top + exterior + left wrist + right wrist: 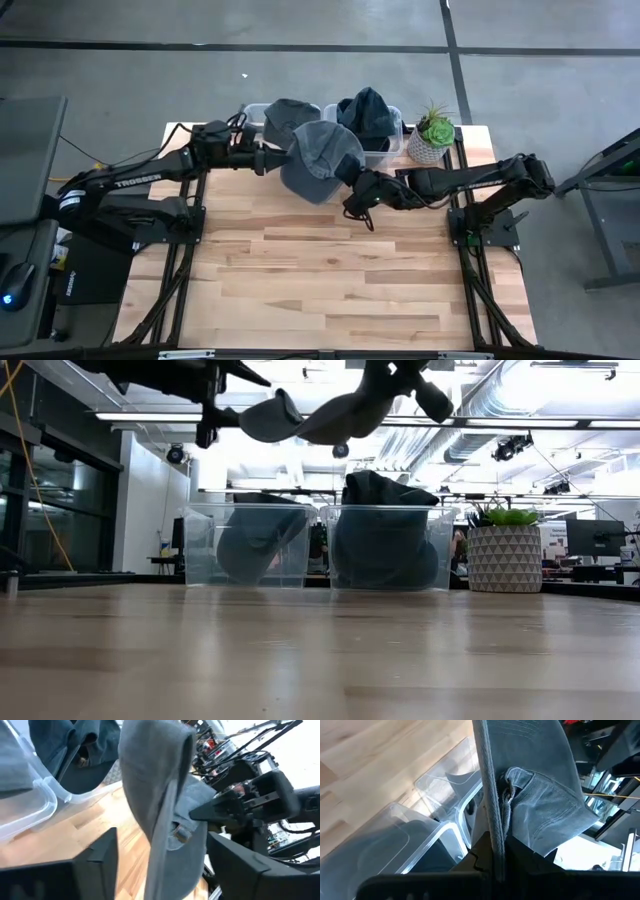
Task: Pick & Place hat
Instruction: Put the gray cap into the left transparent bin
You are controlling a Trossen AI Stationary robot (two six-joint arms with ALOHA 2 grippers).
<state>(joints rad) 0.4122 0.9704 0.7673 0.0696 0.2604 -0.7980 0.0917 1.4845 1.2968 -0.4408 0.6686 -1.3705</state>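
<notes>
My right gripper (352,190) sits at about 12 o'clock of the table's middle, and the right wrist view shows its fingers pinched together on the edge of the grey hat (318,158), the fabric running straight down between them. My left gripper (272,160) comes in from 9 o'clock at the hat's other side. In the left wrist view its 2 fingers (95,857) stand spread, with the hat hanging between them and no clear contact on either one.

The hat is held up off the wooden table (330,290); the low view shows it well above the boards, sagging between the 2 grippers. I judge it light and soft: the crown folds and droops, so it will swing and crumple rather than keep its shape. The brim and the seamed band near the strap look like the firmest places to grip, and a pinch on loose crown cloth could slip.

Farther out, toward 12 o'clock, stand 2 clear bins: the left bin (255,122) and the right bin (392,150), each already holding a dark hat. At 1 o'clock sits a potted plant (432,135).
</notes>
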